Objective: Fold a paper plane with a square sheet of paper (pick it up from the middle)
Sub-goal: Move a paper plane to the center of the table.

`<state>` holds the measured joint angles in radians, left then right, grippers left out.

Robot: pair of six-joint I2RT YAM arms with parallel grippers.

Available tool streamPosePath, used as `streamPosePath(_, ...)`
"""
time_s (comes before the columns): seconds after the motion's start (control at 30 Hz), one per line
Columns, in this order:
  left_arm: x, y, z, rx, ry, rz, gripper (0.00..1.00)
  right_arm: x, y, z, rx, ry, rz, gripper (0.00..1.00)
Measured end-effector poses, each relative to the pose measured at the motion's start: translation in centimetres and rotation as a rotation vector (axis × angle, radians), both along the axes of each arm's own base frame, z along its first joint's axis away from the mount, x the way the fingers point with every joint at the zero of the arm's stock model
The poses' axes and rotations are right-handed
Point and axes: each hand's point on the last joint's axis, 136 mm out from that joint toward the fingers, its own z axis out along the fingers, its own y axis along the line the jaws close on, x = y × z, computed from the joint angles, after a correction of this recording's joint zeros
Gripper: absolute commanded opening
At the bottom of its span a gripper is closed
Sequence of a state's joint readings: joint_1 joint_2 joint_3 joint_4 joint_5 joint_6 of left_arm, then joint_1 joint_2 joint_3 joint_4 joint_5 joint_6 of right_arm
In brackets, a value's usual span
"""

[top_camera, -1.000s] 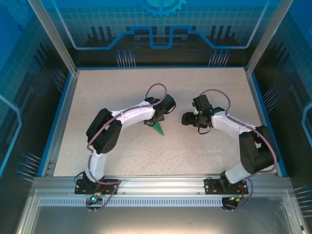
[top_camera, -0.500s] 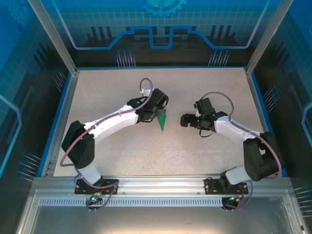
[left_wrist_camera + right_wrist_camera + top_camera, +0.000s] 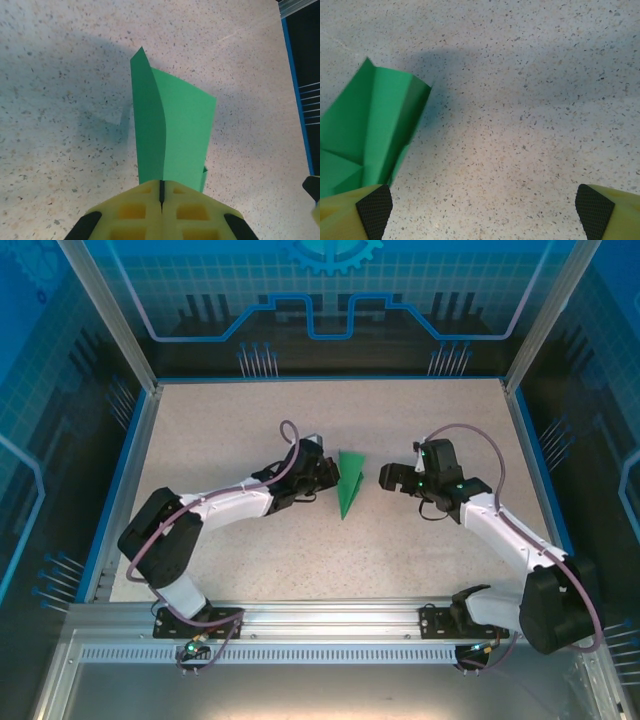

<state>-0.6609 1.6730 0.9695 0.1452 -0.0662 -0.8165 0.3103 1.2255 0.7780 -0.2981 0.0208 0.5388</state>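
Note:
The square sheet of paper, green and folded into a narrow pointed paper plane [image 3: 350, 482], is near the table's middle with its tip pointing toward the near edge. My left gripper [image 3: 322, 478] holds it from the left. In the left wrist view the yellow fingers [image 3: 140, 200] are pressed together on the plane's [image 3: 175, 135] end, and its wings spread away from them. My right gripper [image 3: 386, 478] stands wide open just right of the plane and does not touch it. Its black pads [image 3: 374, 209] sit at the frame's lower corners with the plane [image 3: 370, 135] at the left.
The speckled table [image 3: 240, 420] has blue rails [image 3: 128, 460] on the left, right and back, with glass walls behind. An aluminium beam [image 3: 320, 615] carrying both arm bases runs along the near edge. Open tabletop lies ahead of the right gripper [image 3: 484, 215].
The left arm has lifted the plane and carried it a little to the right. The right gripper has opened wider and its arm has risen.

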Motion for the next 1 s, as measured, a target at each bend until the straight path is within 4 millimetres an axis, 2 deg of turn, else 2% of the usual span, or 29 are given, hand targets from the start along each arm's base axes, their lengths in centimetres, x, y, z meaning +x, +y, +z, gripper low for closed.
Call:
streamPosePath(0.2, -0.4, 0.3, -3.7, -0.07, 0.052, 0.023, 0.0, -0.1, 1.2, -0.8, 0.016, 0.079, 0.037, 0.81)
streamPosePath(0.33, -0.8, 0.5, -5.5, -0.087, 0.094, 0.051, 0.0, 0.2, 3.7, -1.5, 0.013, 0.137, 0.099, 0.62)
streamPosePath(0.4, -1.0, 0.7, -6.2, -0.089, 0.11, 0.062, 0.0, 0.2, 5.2, -2.1, 0.011, 0.169, 0.129, 0.59)
streamPosePath(0.53, -1.5, 1.2, -7.5, -0.086, 0.142, 0.08, 0.0, 0.2, 7.4, -3.6, 0.0, 0.232, 0.174, 0.56)
streamPosePath(0.77, -1.9, 2.2, -8.6, -0.071, 0.164, 0.117, 0.0, 0.4, 9.4, -5.7, 0.0, 0.315, 0.197, 0.5)
streamPosePath(1.0, -1.9, 2.3, -8.6, -0.066, 0.162, 0.123, 0.0, 0.1, 11.5, -6.5, 0.026, 0.362, 0.256, 0.54)
